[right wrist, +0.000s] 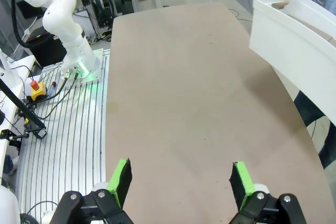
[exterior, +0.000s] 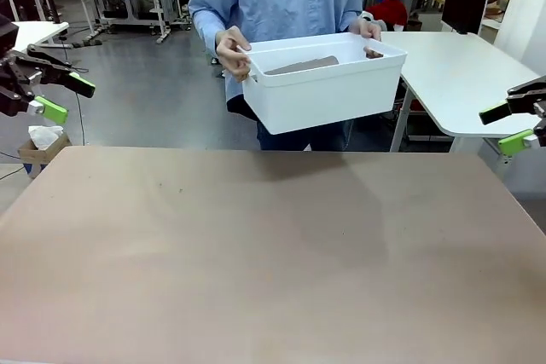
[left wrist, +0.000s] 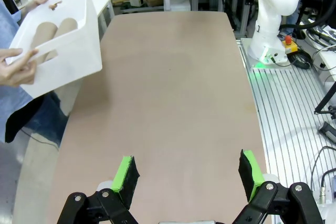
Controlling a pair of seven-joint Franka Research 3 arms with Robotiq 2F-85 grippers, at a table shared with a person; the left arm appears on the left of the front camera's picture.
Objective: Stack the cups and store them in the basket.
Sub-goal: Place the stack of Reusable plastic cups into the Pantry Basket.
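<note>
A person holds the white basket (exterior: 328, 95) in both hands above the table's far edge. Tan-brown cups (left wrist: 50, 35) lie on their sides inside it, and their upper edge shows over the basket rim as cups (exterior: 303, 65) in the front view. The basket (left wrist: 68, 56) sits at the upper left of the left wrist view and the basket (right wrist: 294, 45) at the upper right of the right wrist view. My left gripper (exterior: 61, 97) hangs open at the far left, away from the basket. My right gripper (exterior: 503, 128) hangs open at the far right. Left gripper (left wrist: 190, 179) and right gripper (right wrist: 181, 179) hold nothing.
The brown table top (exterior: 273, 253) is bare. The other arm's white base (left wrist: 273, 19) stands beside the table on a slotted metal plate, as does the base (right wrist: 68, 30) in the right wrist view. A white table (exterior: 461, 66) stands behind at the right.
</note>
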